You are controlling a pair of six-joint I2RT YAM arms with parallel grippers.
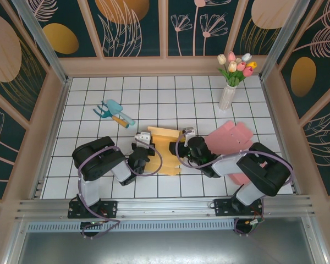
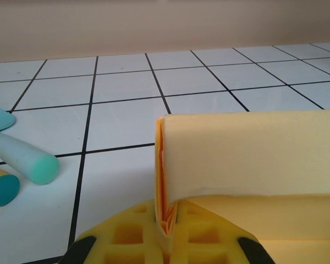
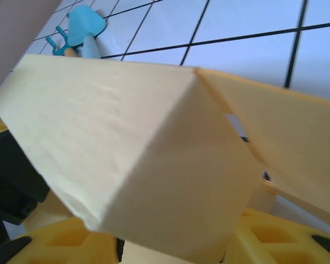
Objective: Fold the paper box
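Observation:
The yellow paper box (image 1: 166, 149) lies partly folded on the tiled table between both arms, with one wall standing up at its far side. My left gripper (image 1: 147, 144) is at its left edge. In the left wrist view that gripper (image 2: 168, 220) is shut on a folded double edge of the paper box (image 2: 247, 154). My right gripper (image 1: 182, 141) is at the box's right edge. In the right wrist view a creased panel of the box (image 3: 154, 154) covers the jaws. The yellow fingers (image 3: 280, 236) stand apart on either side of it, and their tips are hidden.
A pink paper sheet (image 1: 231, 137) lies to the right under the right arm. A vase of tulips (image 1: 228, 96) stands at the back right. Teal garden tools (image 1: 113, 111) lie at the left, their handles (image 2: 27, 162) close to the left gripper. Panel walls enclose the table.

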